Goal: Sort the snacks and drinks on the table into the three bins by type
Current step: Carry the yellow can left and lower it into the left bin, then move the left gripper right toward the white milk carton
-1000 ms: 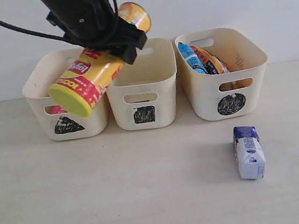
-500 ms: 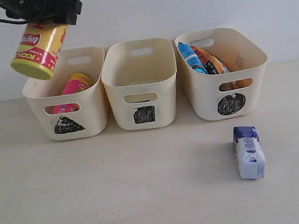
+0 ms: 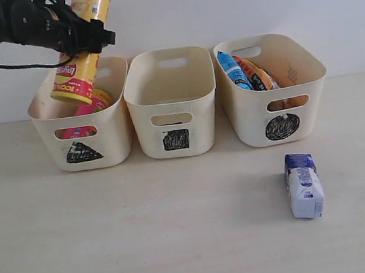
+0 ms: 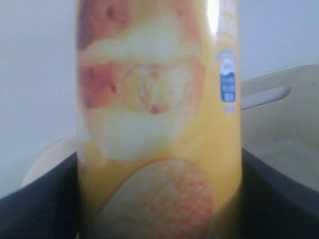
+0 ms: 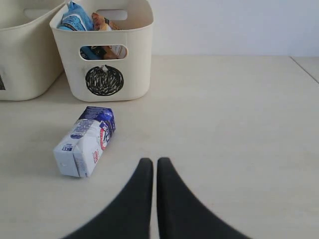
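We see the left gripper [image 3: 82,36] clamping the yellow-orange tube [image 3: 74,76], its long axis steeply tilted and lid end down into the triangle bin [image 3: 42,123]. The right gripper [image 5: 154,167] is pinched together.

On the left bin [image 3: 114,141], front wall: a black scribbled triangle. On the middle bin [image 3: 149,135]: a black scribbled square. On the right bin [image 3: 247,124]: a black scribbled circle.

On the chip tube [image 3: 73,76]: a red badge with white lettering, seemingly Lay's but blurred. A red band near the lid carries yellow figures resembling "100", upside down. A small blue emblem on its side is unreadable.

On the carton [image 3: 305,192]: blue print, too small to read.
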